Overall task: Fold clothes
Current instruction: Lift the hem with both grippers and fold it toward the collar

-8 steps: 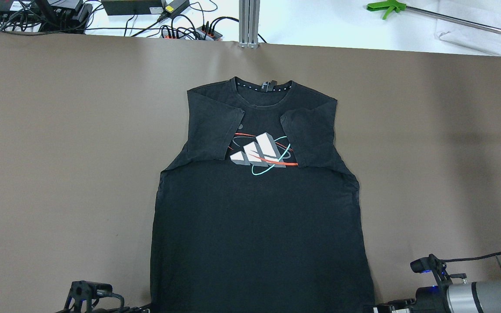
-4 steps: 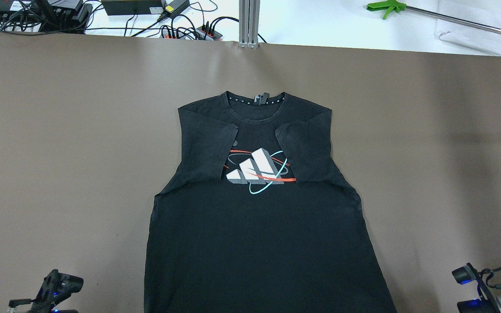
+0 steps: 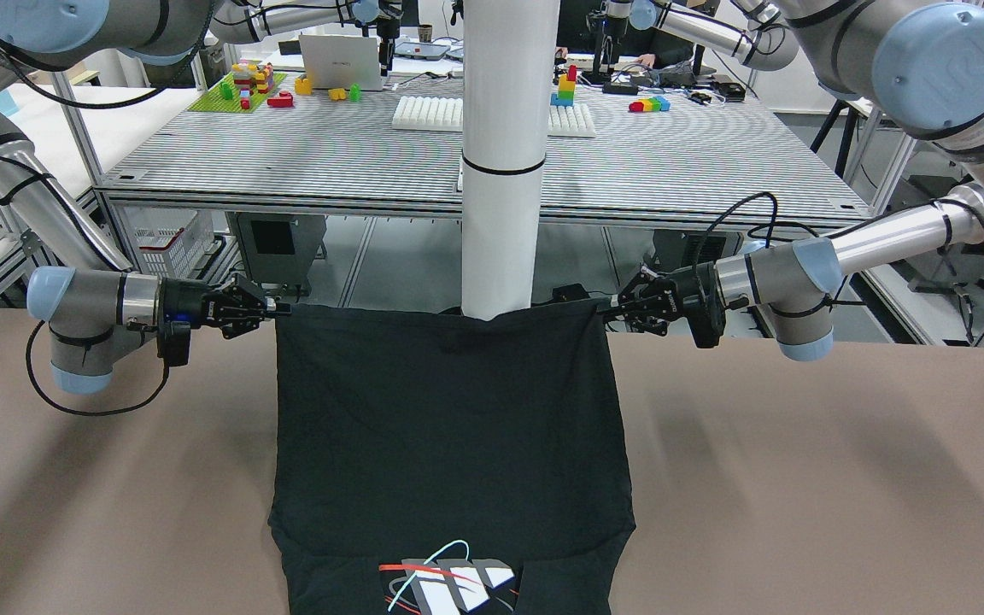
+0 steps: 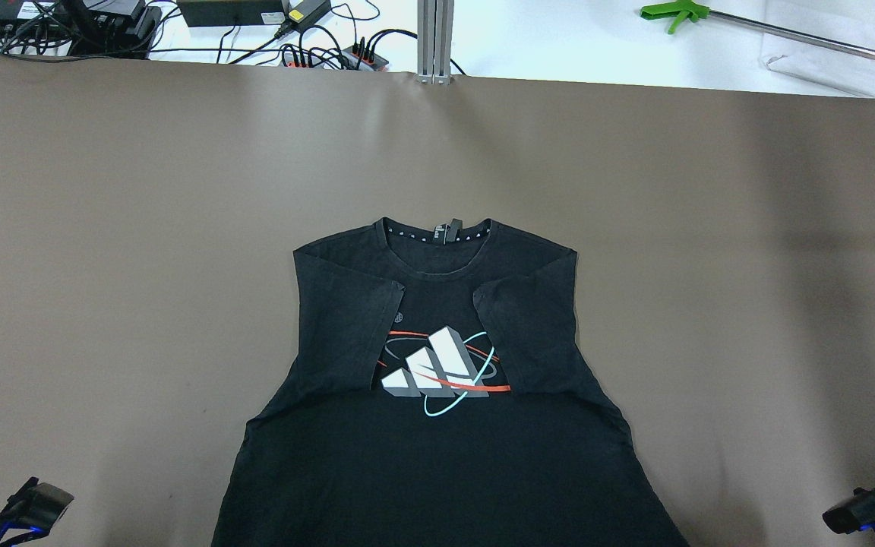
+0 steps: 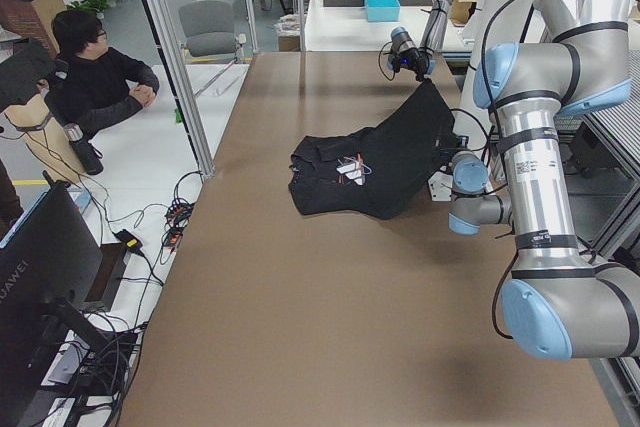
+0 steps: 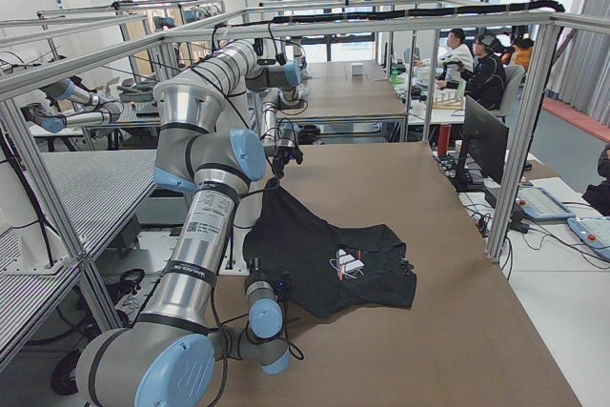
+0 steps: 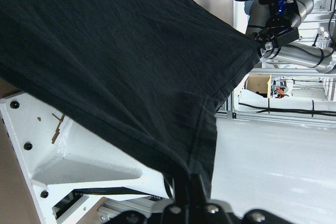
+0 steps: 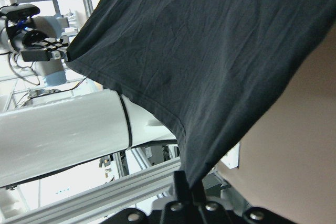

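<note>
The clothes are a black T-shirt (image 4: 437, 471) with a white, red and teal chest print (image 4: 437, 368) and its sleeves folded in over the chest. The collar points away from me. In the front view my left gripper (image 3: 607, 309) and right gripper (image 3: 277, 309) are each shut on a hem corner of the shirt (image 3: 449, 427). They hold the hem stretched and raised at the table's near edge, against the white pole (image 3: 505, 154). The left wrist view shows fingers pinching the hem (image 7: 202, 145). The right wrist view shows the same on its corner (image 8: 197, 169).
The brown table (image 4: 103, 228) spreads wide around the shirt. Cables and power strips (image 4: 331, 53) and a green-handled tool (image 4: 677, 11) lie beyond its far edge. A seated person (image 5: 100, 82) is off to the table's side.
The shirt has slid toward me, down the overhead view, the collar moving well away from the far edge. Both arms have drawn back almost out of the overhead view's bottom.
</note>
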